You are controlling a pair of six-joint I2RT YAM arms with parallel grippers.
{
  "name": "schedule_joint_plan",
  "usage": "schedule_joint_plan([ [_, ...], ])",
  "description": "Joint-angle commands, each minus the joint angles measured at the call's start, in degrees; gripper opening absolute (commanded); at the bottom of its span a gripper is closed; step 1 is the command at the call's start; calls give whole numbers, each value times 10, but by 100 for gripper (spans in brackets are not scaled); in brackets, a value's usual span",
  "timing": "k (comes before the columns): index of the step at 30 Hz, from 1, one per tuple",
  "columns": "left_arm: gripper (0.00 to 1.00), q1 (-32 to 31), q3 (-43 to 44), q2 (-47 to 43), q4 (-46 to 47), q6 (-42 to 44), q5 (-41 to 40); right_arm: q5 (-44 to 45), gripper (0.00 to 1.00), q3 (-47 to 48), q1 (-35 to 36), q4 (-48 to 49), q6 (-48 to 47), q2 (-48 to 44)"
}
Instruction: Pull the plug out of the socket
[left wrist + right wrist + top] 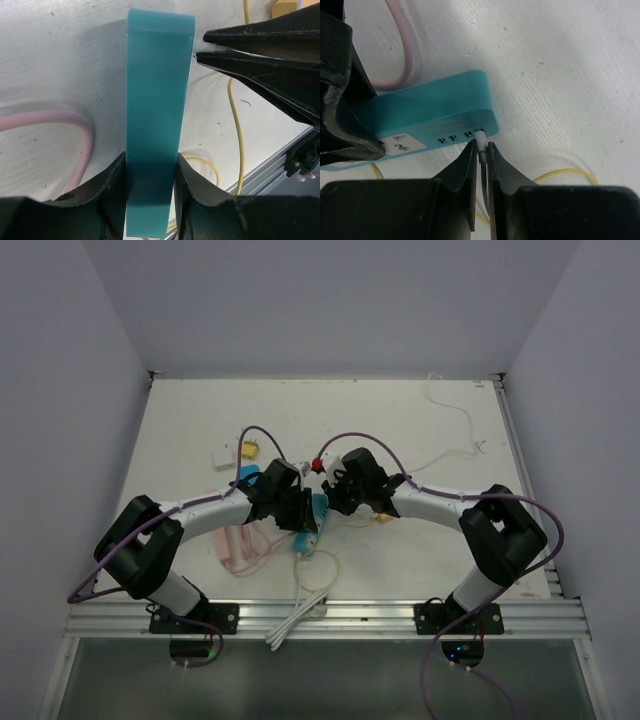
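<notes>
Between the jaws of the left gripper (150, 187) sits the teal power strip (159, 100). It is clamped across its narrow width near one end, and the jaws are closed only as far as its two long sides allow. Left of those jaws a pink cable (75, 131) loops on the white table (45, 55), close to the strip but apart from it, with open surface around it. The strip's far end juts out past the fingers, and its left edge is free. Just right of that end, the right gripper (481, 150) meets it. Its jaws are almost shut and pinch a small white plug (481, 137), which is seated in the end-most port of the strip's face beside three small ports. Below and right of these jaws a thin yellow cable (565, 172) curves over the table; whether it touches the fingers cannot be told. Farther right in the left wrist view, the table runs open to its aluminium rail (270, 167).
</notes>
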Motion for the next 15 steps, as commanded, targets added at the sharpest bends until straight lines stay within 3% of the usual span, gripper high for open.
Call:
schedule_joint_plan([
  [1, 0, 38, 0, 24, -101, -27, -168, 19, 0, -6, -2, -28, 6, -46],
  [15, 0, 42, 10, 60, -137, -37, -227, 25, 0, -14, -2, -49, 18, -57],
])
